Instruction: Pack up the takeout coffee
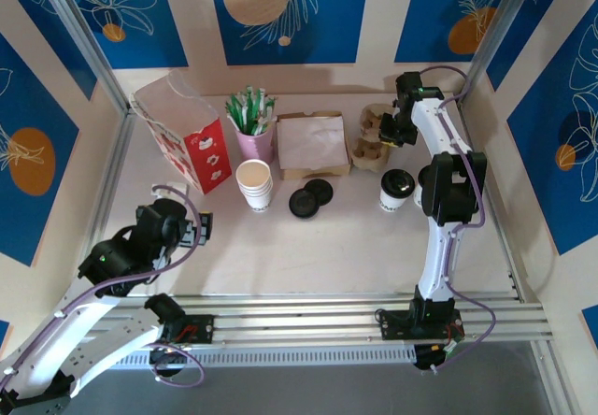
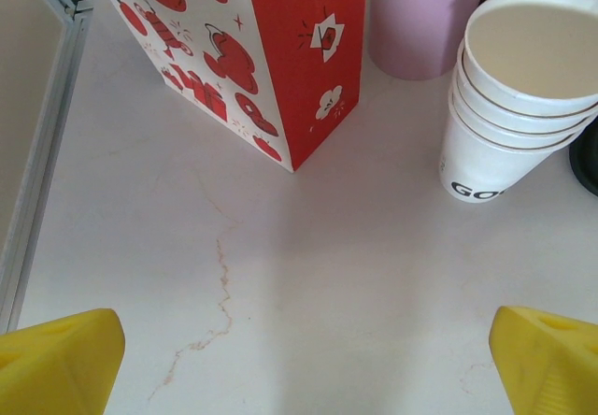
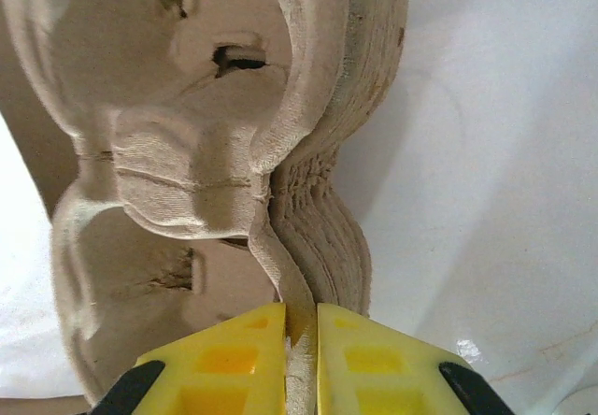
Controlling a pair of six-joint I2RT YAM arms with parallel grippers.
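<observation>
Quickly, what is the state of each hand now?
Left hand: open, holding nothing.
Right hand: closed on the edge of the cardboard cup carrier.

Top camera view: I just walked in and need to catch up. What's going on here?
The right gripper is shut on the rim of the brown cup carrier at the far right of the table. Two lidded coffee cups stand on the table beside that arm, not yet packed. The left gripper hovers open near the red-and-white paper bag and the stack of lidless cups.
</observation>
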